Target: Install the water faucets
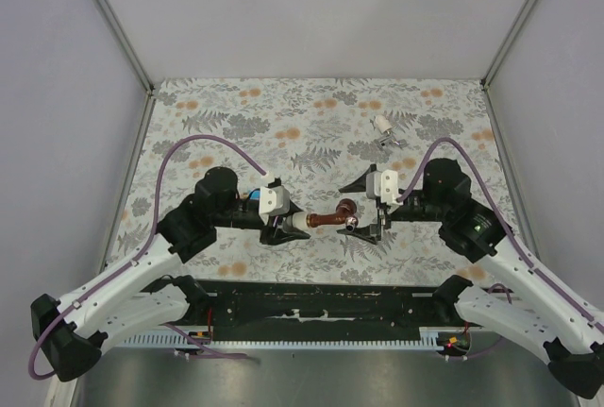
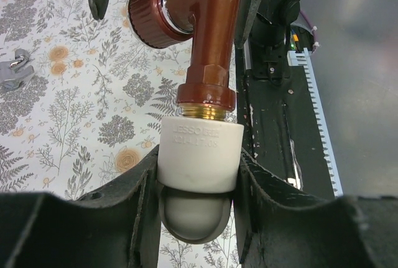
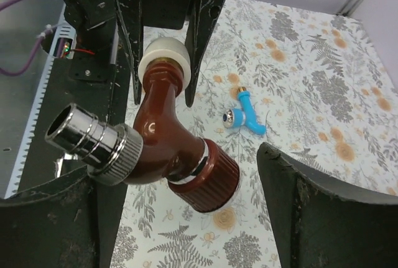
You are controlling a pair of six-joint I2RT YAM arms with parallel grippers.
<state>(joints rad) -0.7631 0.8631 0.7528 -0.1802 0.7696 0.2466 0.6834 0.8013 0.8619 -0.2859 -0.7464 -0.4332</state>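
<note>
1. Top external view: the left gripper [image 1: 288, 226] is clamped on a white fitting [image 1: 300, 223], held above the floral table [image 1: 236, 114] near the middle of its front edge.
2. The brown faucet [image 1: 330, 219] sits with its stem in that fitting and juts toward the right arm, off the table.
3. Left wrist view: both fingers [image 2: 140, 218] press the fitting's sides. A brass ring of thread shows between the fitting and the faucet's hex collar.
4. Raised lettering on the fitting reads "LESSO". The characters after it and the line below are too faint to read.
5. The right gripper [image 1: 360, 207] stands wide, one finger on either side of the faucet's knob end. In the right wrist view the chrome spout lies just beside one finger, contact unclear. The other finger is well clear of the ribbed knob.
6. A blue faucet [image 3: 245, 111] lies on the table beyond the brown one. A white faucet [image 1: 384, 127] lies farther back on the right, well apart.
</note>
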